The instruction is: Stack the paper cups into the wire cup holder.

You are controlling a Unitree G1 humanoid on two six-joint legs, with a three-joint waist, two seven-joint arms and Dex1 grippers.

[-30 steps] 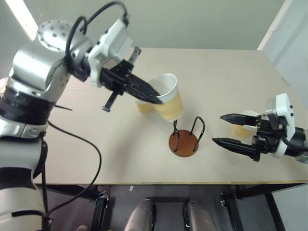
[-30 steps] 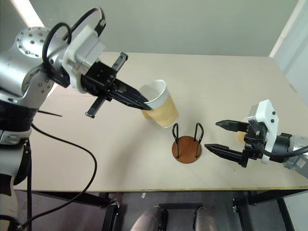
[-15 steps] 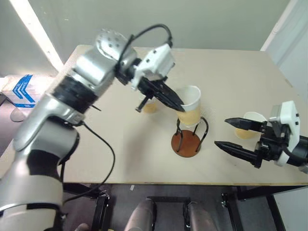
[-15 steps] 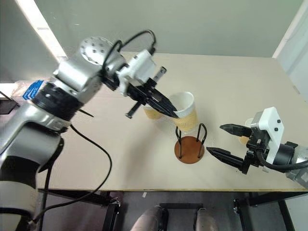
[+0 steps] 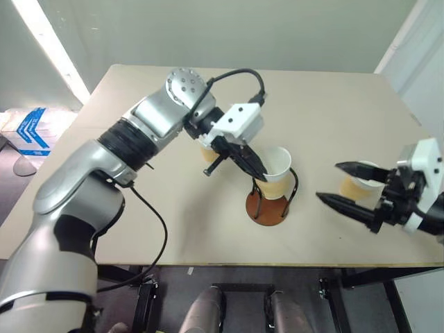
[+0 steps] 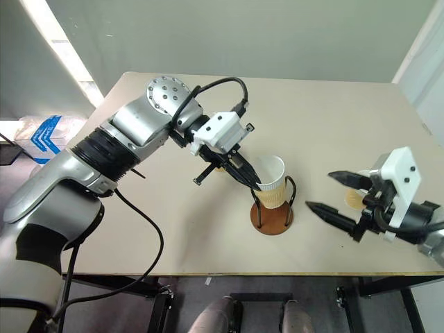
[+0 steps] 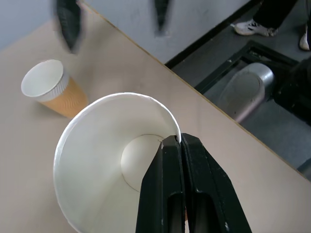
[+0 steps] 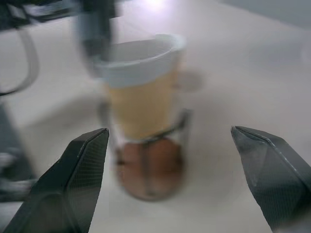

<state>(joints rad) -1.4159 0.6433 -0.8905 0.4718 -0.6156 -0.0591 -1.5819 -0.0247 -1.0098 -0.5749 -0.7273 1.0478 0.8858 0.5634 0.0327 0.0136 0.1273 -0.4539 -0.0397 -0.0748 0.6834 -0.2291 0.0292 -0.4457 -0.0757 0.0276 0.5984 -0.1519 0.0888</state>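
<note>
My left gripper (image 5: 257, 173) is shut on the rim of a paper cup (image 5: 275, 175), pinching its wall between inner and outer fingers (image 7: 180, 184). The cup's lower part sits between the black wire loops of the wire cup holder (image 5: 267, 209), a little tilted. Whether it rests on the reddish-brown base I cannot tell. A second paper cup (image 5: 207, 155) stands behind the left gripper, half hidden. My right gripper (image 5: 331, 182) is open to the right of the holder, pointing at it, with a third paper cup (image 5: 359, 184) on the table just behind its fingers.
The tan table's front edge (image 5: 229, 264) runs close below the holder. A black cable (image 5: 150, 215) from the left arm lies over the table's left part. A blue and white package (image 5: 26, 129) lies on the floor to the left.
My left gripper has carried the cup down and to the right, from above the table into the holder's wire loops. The right gripper has drifted slightly right and stays open.
</note>
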